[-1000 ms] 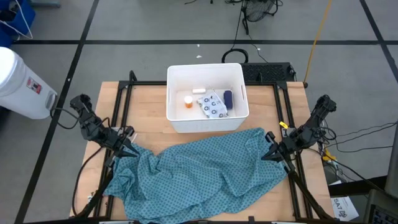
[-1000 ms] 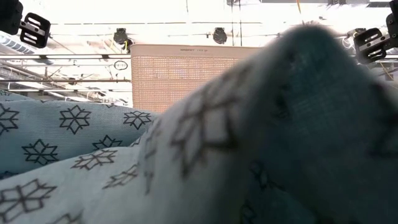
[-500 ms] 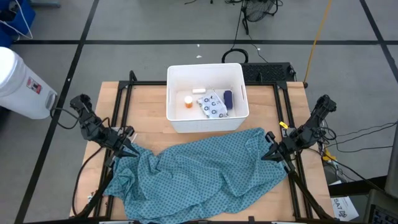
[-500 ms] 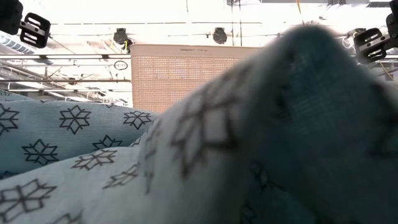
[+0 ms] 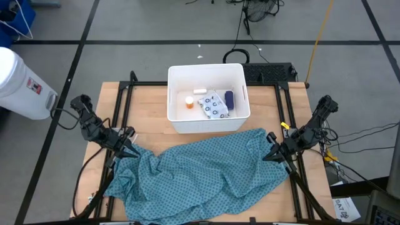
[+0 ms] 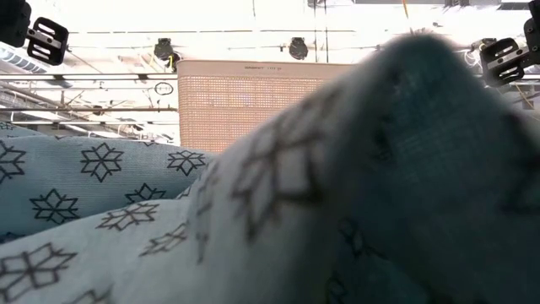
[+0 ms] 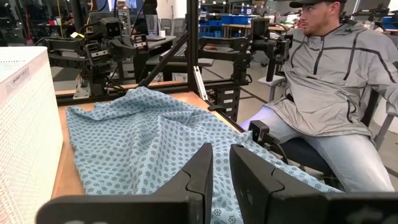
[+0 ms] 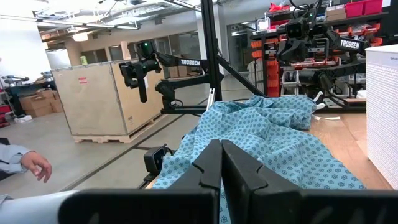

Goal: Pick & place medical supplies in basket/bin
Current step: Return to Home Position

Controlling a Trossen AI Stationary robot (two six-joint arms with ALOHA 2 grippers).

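Overhead, one wooden table carries everything, and one teal patterned cloth lies rumpled over its near half; in the low view the cloth fills most of the picture.

One white bin stands at the far middle of the table, its near wall just beside the cloth's far edge. One white cylindrical container with a red label stands off the table, beyond the left corner; the label's print is too small to read.

Two dark arms rest low at the table's sides. The left gripper sits at the cloth's left edge, and from its wrist camera its fingers are drawn nearly together, with only a slim gap between them and nothing held. The right gripper sits at the cloth's right edge, its fingers pressed together on nothing.

All four medical supplies lie inside the bin:
- one flat white packet with dark ring prints, in the middle
- one dark blue block, just to the right of the packet
- one orange pill bottle with a white cap, to the left of the packet
- one small white tube, toward the far wall

Beyond the table, one seated person in a grey jacket shows in the left wrist view. One hand and one wooden crate show in the right wrist view. There the word TROSSEN reads on the left arm.
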